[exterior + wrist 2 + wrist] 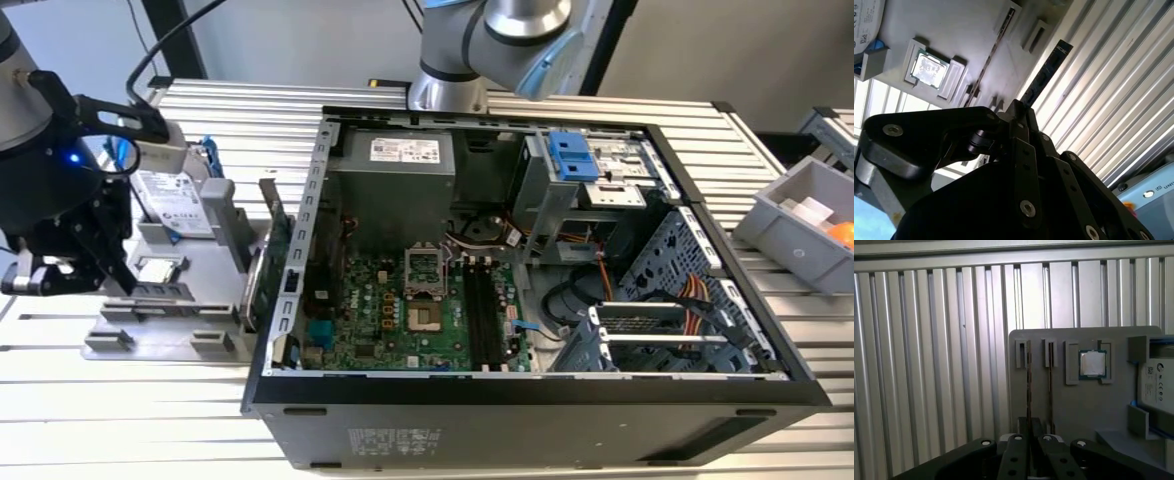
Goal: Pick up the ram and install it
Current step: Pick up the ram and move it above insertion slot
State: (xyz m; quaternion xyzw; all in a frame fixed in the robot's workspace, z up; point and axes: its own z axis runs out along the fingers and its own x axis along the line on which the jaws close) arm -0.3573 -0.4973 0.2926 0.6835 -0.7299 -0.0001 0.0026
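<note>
The ram (1046, 75) is a thin dark stick seen edge-on, and my gripper (1018, 107) is shut on its middle. Its far end is over the grey parts tray (954, 25). In the first wrist view the ram (1029, 385) runs from the gripper (1029, 432) in line with one of the tray's slot holders. In the exterior view my gripper (114, 280) hangs over the tray (174, 330) at the left, well away from the black motherboard slots (483, 315) inside the open computer case (534, 400).
A second thin stick (1050, 385) stands in the tray beside the held one. The tray also holds a square silver chip (1092, 363) and a hard drive (174, 190). The arm's base (454, 60) stands behind the case. A grey bin (807, 215) sits at the exterior view's right.
</note>
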